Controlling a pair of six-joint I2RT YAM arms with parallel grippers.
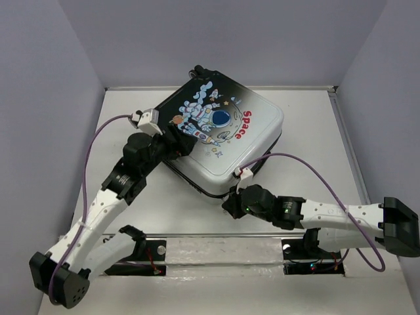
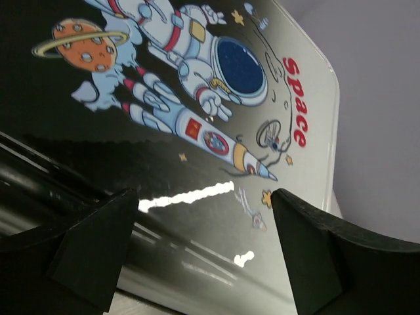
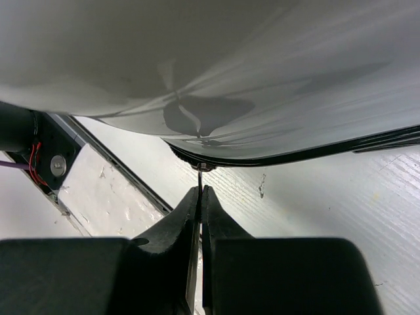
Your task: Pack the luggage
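One luggage (image 1: pixel 223 134) flat, black end far-left, diagonal | left jaws spread | right jaws pinching likely zipper pull (image 3: pixel 199 172)

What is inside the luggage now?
Nothing inside shows: the luggage lies closed on the table, its printed shell covering any contents. The right tool pinches a zipper pull at the seam.

1. The worktop (image 1: pixel 308 125) is a flat white surface. Seen close in the right wrist view, it is finely ribbed.
2. Pale grey walls (image 1: pixel 46 98) close it in on the left, far and right sides.
3. The luggage (image 1: pixel 226 141) lies flat on it, closed, with the astronaut print and red "Space" facing up. It is turned cornerwise, with its dark end toward the far wall and its white end toward the near edge.
4. A metal strip (image 1: pixel 223 248) runs along the near edge, apart from the luggage.
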